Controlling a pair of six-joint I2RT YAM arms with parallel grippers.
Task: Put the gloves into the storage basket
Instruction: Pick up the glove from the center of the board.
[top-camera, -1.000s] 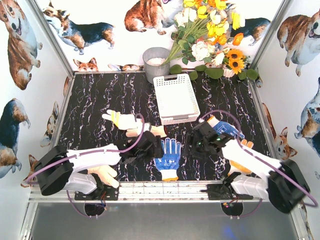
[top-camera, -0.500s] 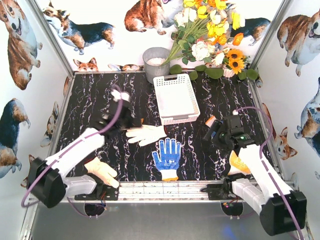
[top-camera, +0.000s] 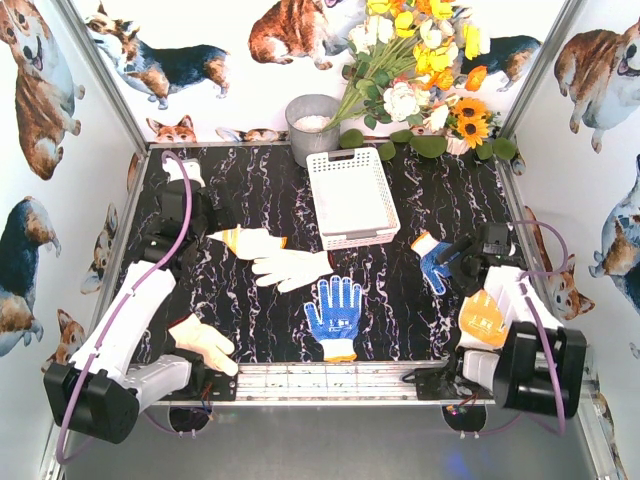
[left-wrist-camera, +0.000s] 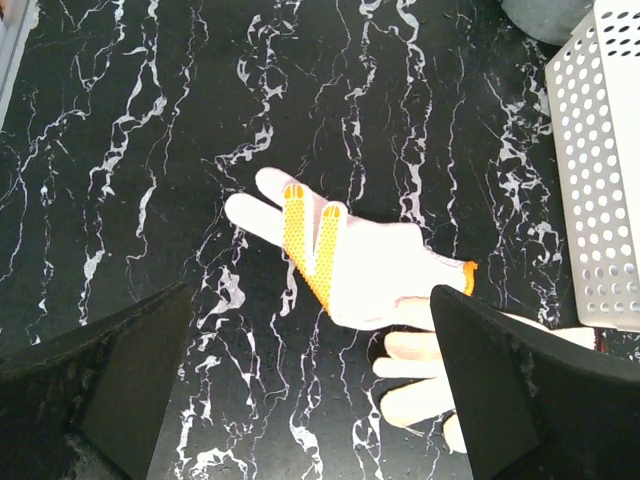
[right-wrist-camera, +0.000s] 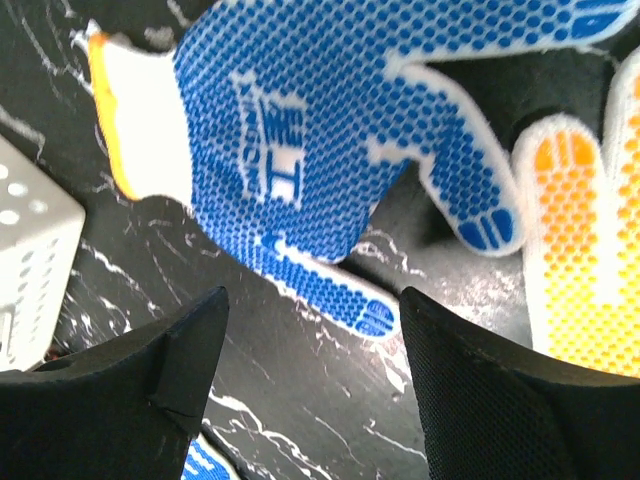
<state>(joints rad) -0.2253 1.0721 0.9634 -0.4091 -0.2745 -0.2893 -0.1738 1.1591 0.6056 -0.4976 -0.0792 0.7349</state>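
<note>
both wide open: left hand (left-wrist-camera: 310, 300) by orange-cuffed cream glove (left-wrist-camera: 385, 272), right hand (right-wrist-camera: 310, 302) by blue-dotted glove (right-wrist-camera: 330, 130).

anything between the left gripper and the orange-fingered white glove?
Nothing visible. The left gripper, jaws open, looks straight at the orange-fingered glove; a cream glove lies at its cuff end, off the path.

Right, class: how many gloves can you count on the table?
6: yellow-fingered glove and white glove left of centre; blue glove front centre; second blue glove and orange glove at right; cream glove near left base. Arms may hide others.
</note>
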